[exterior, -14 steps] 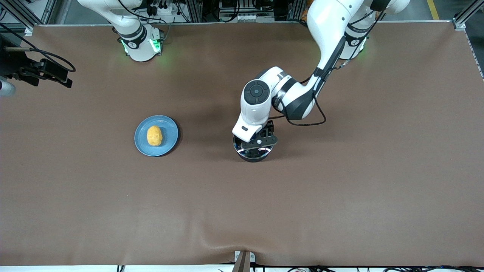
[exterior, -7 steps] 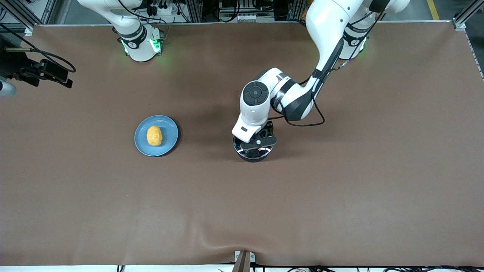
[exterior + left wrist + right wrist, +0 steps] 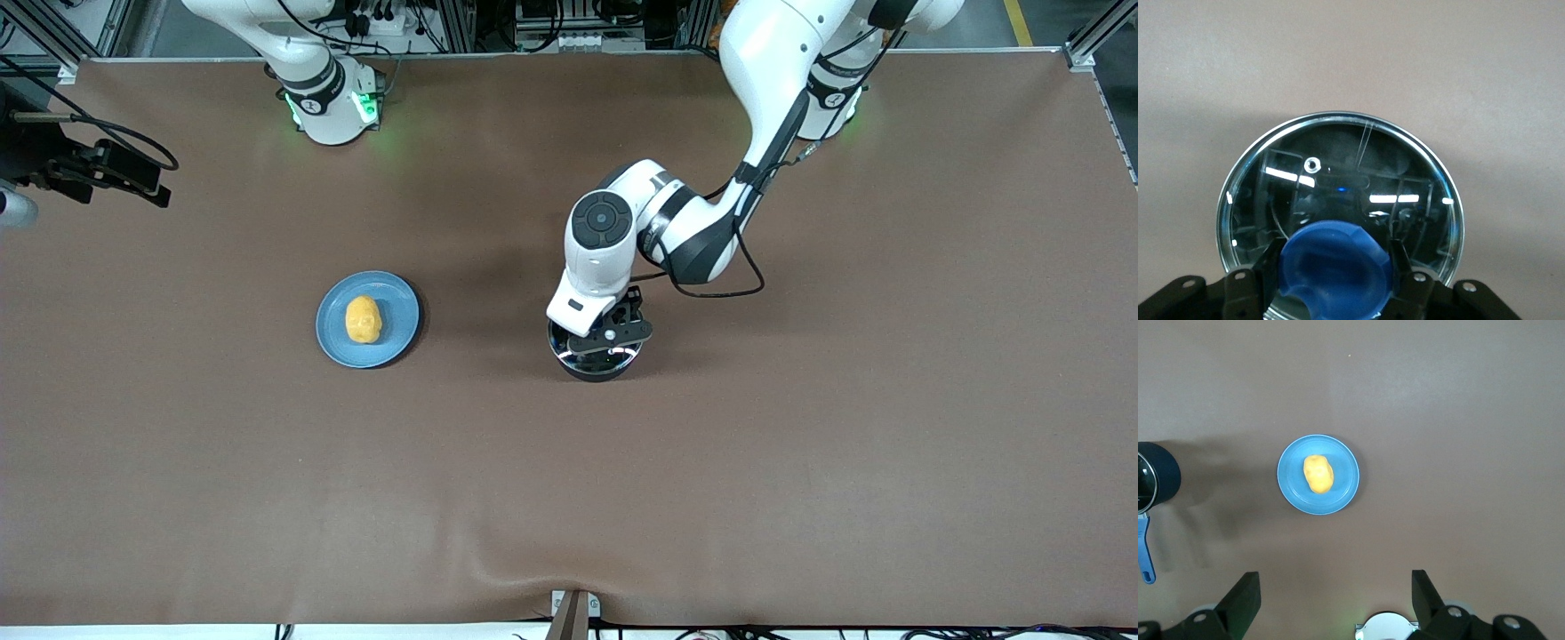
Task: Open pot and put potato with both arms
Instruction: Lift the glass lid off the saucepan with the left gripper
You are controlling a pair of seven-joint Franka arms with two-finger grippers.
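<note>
Potato [image 3: 1317, 474] on blue plate [image 3: 1342, 495]; pot [image 3: 1158, 474] well apart.

One pot [image 3: 597, 360] with one glass lid [image 3: 1338, 187], one potato [image 3: 363, 319], one blue plate [image 3: 402, 311], two arms.

arms [image 3: 605, 258]: white shells | black joints, cables | green base lights

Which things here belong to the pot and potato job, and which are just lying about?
Part of the job:
pot
glass lid with blue knob
potato
left end effector, at the knob
right end effector, waiting above the table

Just there:
blue plate under the potato
</note>
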